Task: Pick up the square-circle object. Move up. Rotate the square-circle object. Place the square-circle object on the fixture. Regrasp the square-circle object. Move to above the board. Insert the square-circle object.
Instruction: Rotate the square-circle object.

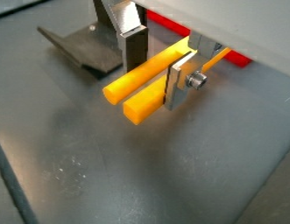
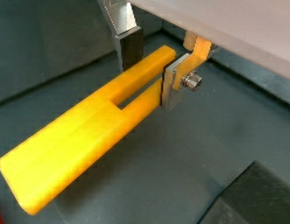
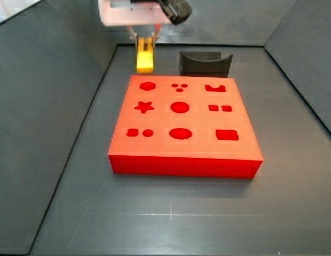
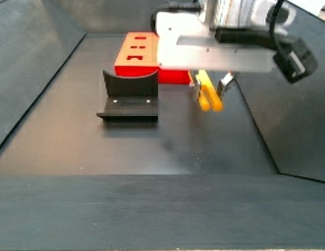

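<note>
My gripper [image 1: 157, 63] is shut on the square-circle object [image 1: 141, 83], a narrow yellow-orange peg with two prong ends. In both wrist views the peg sticks out from between the silver fingers [image 2: 171, 80], prongs outwards in one, towards the jaws [image 2: 77, 140] in the other. In a side view the peg [image 3: 145, 56] hangs below the gripper [image 3: 145, 42] just beyond the red board's [image 3: 181, 122] far edge, off the floor. The dark fixture [image 3: 204, 63] stands beside it, apart. In another side view the gripper [image 4: 208, 83] holds the peg [image 4: 207, 93] next to the fixture [image 4: 128, 93].
The board [image 4: 135, 54] with its shaped cut-outs lies behind the fixture; its red edge shows behind the fingers [image 1: 188, 33]. The fixture's base plate [image 1: 88, 48] is close to the peg. Dark sloping walls [image 3: 61, 110] enclose the grey floor.
</note>
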Robot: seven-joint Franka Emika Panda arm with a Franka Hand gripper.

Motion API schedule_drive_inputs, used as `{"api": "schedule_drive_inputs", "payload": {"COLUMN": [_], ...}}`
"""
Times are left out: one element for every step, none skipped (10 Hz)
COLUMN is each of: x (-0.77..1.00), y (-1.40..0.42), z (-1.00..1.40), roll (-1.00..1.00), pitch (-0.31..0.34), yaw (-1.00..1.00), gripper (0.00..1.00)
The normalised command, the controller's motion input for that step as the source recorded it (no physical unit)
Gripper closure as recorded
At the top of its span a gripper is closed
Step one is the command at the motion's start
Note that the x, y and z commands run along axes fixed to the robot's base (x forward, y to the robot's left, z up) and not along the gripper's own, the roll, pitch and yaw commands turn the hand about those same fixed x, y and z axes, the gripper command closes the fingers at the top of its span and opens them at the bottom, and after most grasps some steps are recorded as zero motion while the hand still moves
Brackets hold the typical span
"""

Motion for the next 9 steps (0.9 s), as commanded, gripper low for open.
{"api": "schedule_drive_inputs", "payload": {"x": [0.05,0.05,0.05,0.04,0.03,0.03,0.00,0.00,0.00], "y": [0.01,0.01,0.01,0.01,0.02,0.02,0.00,0.00,0.00], "z": [-0.82,-0.69,-0.60,-0.44,-0.29,-0.18,0.00,1.00,1.00], "roll": [-0.06,-0.07,-0.08,-0.09,-0.10,-0.11,0.00,0.00,0.00], "pitch": [-0.025,-0.027,-0.028,-0.039,-0.047,-0.052,0.000,0.000,0.007], "yaw": [0.02,0.01,0.01,0.01,0.01,0.01,0.00,0.00,0.00], "gripper": [1.00,1.00,1.00,1.00,1.00,1.00,0.00,0.00,0.00]}}
